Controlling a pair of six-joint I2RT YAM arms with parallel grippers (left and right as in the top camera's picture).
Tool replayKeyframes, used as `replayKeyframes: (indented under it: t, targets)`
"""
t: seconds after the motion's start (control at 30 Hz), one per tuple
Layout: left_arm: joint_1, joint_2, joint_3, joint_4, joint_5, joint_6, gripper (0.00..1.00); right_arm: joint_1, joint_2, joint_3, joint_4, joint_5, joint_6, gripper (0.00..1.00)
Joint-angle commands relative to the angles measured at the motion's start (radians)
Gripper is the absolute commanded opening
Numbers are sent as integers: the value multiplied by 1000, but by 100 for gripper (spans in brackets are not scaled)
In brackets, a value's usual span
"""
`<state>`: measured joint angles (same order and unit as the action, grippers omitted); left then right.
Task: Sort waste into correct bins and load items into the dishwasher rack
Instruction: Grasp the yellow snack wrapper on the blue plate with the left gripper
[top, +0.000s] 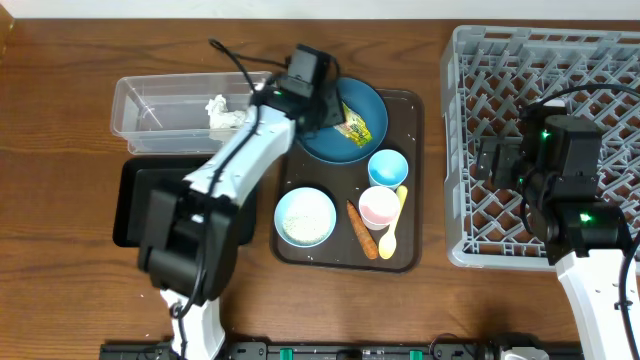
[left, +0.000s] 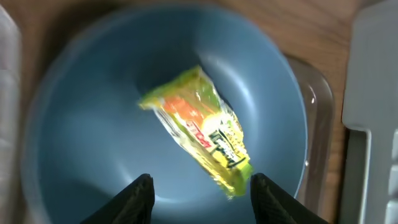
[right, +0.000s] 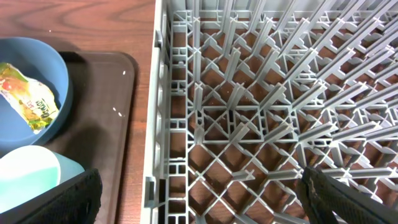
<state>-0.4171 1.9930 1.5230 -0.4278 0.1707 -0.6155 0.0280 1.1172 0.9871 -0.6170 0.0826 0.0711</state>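
We are sorting waste: our left claw (left: 202, 199) hangs, fingers apart, the wrapper (left: 199, 134) just beyond its tips on the blue plate (left: 93, 124). Next it should lower and pinch it. Our right claw (right: 205, 199) hangs wide open over the rack (right: 249, 124).

plate (left: 81, 112) rim blurred, black tray (top: 133, 205) half hidden
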Motion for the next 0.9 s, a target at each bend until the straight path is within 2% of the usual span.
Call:
replayKeyframes:
  t: [0.0,0.1,0.33,0.7,0.8,0.87]
  targets:
    - [-25,31,13,7,2,-240,52,-5,-4,20,-5,3,-9,99]
    - [-43,58,13,20,2,-294,56,-5,-4,20,-8,3,-9,99]
    - [-67,117,13,48,5,-372,56,-5,-4,20,-8,3,-9,99]
    - [-83,183,13,72,28,-400,56,-5,-4,20,-8,3,-9,99]
    - [-87,192,13,100,27,-399,53,-5,-4,20,-8,3,-9,99]
    - [-88,193,13,117,27,-399,46,-5,-4,20,-8,3,-9,99]
